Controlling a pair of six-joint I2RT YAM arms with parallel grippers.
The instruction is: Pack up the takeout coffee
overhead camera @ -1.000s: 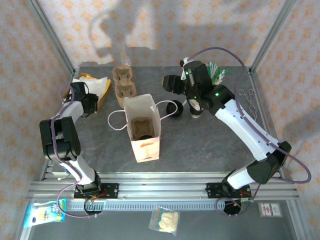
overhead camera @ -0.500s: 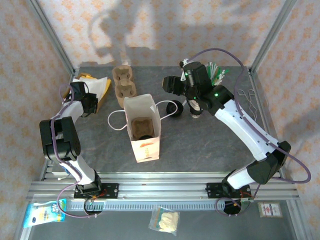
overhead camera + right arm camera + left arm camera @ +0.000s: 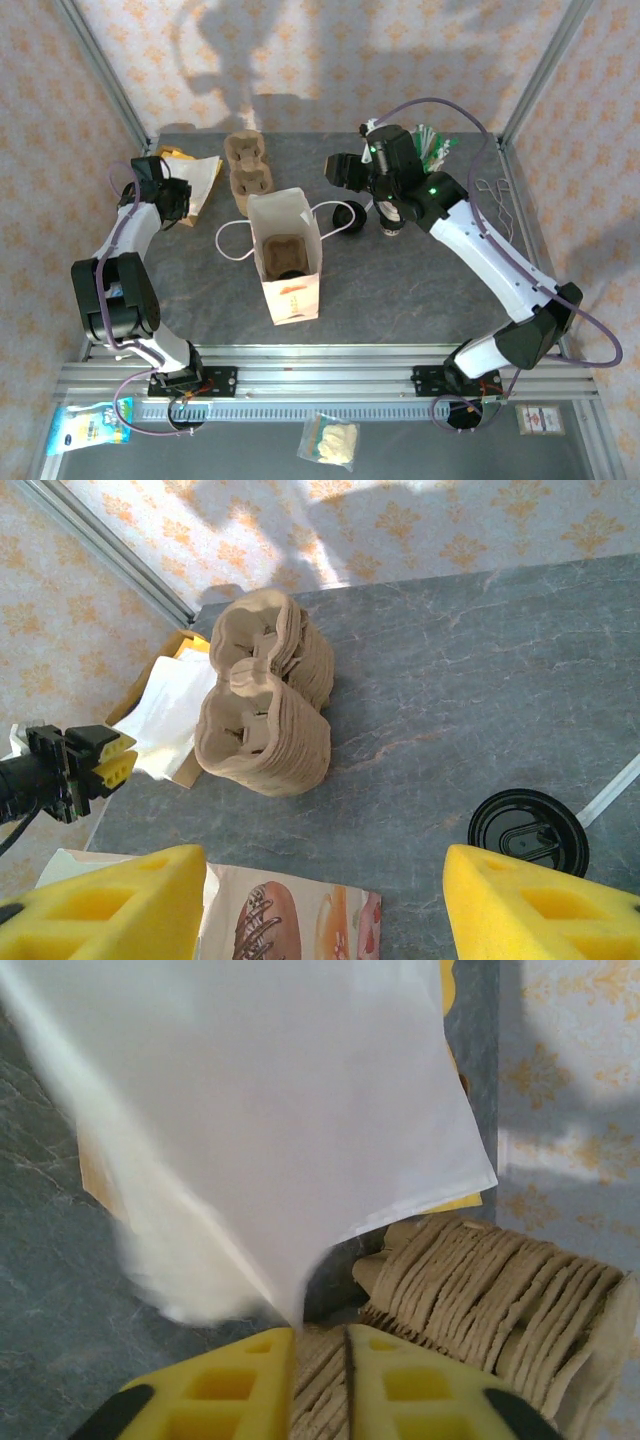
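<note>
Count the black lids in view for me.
1: the black lid sits just right of the white bag, beside its string handle. Another could be hidden beneath the right arm.

black lid (image 3: 528,832), brown pulp tray (image 3: 265,715), grey table (image 3: 480,680)

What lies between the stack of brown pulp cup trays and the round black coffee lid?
Nothing but bare grey stone-look tabletop separates the stack of brown pulp cup trays from the round black coffee lid, as the right wrist view shows.
</note>
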